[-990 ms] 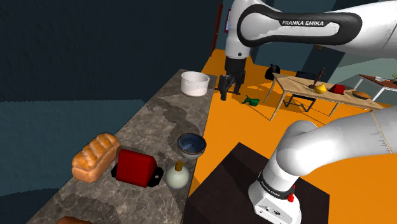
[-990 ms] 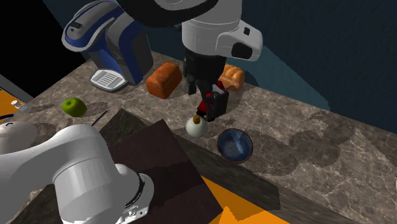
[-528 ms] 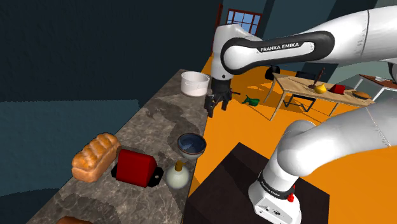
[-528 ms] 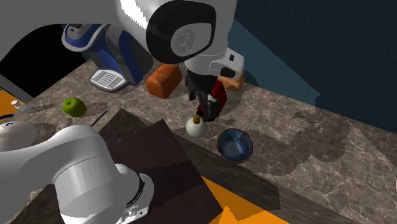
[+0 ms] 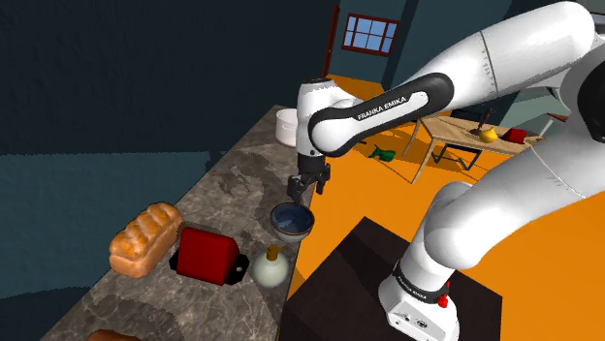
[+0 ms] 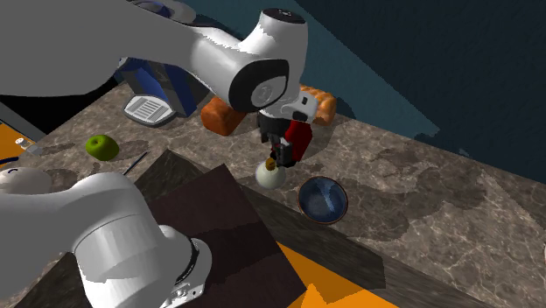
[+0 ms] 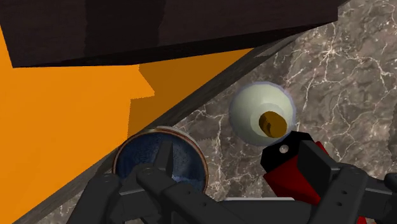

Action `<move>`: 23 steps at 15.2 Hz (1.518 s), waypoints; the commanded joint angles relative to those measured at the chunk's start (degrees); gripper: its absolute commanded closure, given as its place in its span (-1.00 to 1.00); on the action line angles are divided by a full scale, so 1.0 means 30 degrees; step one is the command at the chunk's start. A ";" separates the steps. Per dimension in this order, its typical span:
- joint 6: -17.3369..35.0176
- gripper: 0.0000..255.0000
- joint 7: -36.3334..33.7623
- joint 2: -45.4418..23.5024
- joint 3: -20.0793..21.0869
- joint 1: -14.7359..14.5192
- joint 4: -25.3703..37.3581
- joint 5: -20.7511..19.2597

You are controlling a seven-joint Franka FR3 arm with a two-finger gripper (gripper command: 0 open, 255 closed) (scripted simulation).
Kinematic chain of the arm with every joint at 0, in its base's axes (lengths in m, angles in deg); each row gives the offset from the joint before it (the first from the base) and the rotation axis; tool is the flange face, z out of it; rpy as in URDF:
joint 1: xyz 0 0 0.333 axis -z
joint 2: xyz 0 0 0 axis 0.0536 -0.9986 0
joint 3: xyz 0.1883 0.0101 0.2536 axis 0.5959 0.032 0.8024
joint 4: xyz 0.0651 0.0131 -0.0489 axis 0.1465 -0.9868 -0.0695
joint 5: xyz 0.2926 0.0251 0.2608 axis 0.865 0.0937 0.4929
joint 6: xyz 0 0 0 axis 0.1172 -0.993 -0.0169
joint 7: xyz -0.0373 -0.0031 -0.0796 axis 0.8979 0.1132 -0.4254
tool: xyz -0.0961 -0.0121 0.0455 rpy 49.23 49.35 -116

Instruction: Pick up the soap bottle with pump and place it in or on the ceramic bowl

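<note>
The soap bottle [image 5: 270, 267] is a round, pale greenish-white flask with a brown top. It stands upright near the counter's edge, beside a red toaster [image 5: 206, 255]. The bowl [image 5: 291, 221] is dark blue with a brownish rim and sits a little farther along the counter. My gripper [image 5: 302, 186] hangs open just above the bowl's far rim, holding nothing. In the second exterior view the gripper [image 6: 278, 154] shows over the bottle [image 6: 270, 176], with the bowl [image 6: 322, 198] to their right. In the wrist view the bowl [image 7: 159, 162] and the bottle [image 7: 261, 114] lie ahead of the spread fingers [image 7: 149, 181].
A bread loaf [image 5: 145, 238] lies beyond the toaster. A white pot [image 5: 286, 125] stands at the counter's far end, partly behind the arm. A green apple [image 6: 101, 147] and a blue and white machine [image 6: 157, 83] stand near the dark stand [image 5: 388, 281]. Orange floor borders the counter.
The arm has swung from the far end of the counter, near the white pot, toward the bowl and come lower. The fingers stay apart. Bottle and bowl have not moved.
</note>
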 commanded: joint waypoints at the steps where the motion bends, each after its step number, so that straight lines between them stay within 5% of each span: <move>1: 0.1526 -1.00 -0.0472 -0.1271 0.0343 -0.0098 -0.0207 0.0082; 8: 0.6338 -1.00 -0.2751 -0.6791 0.1599 -0.0353 0.0478 -0.0458; 14: 0.9583 -1.00 -0.5545 -1.1953 0.1819 -0.0875 0.2254 -0.2495; 23: 1.1857 -1.00 -0.6682 -1.4694 0.1017 -0.1496 0.2660 -0.3873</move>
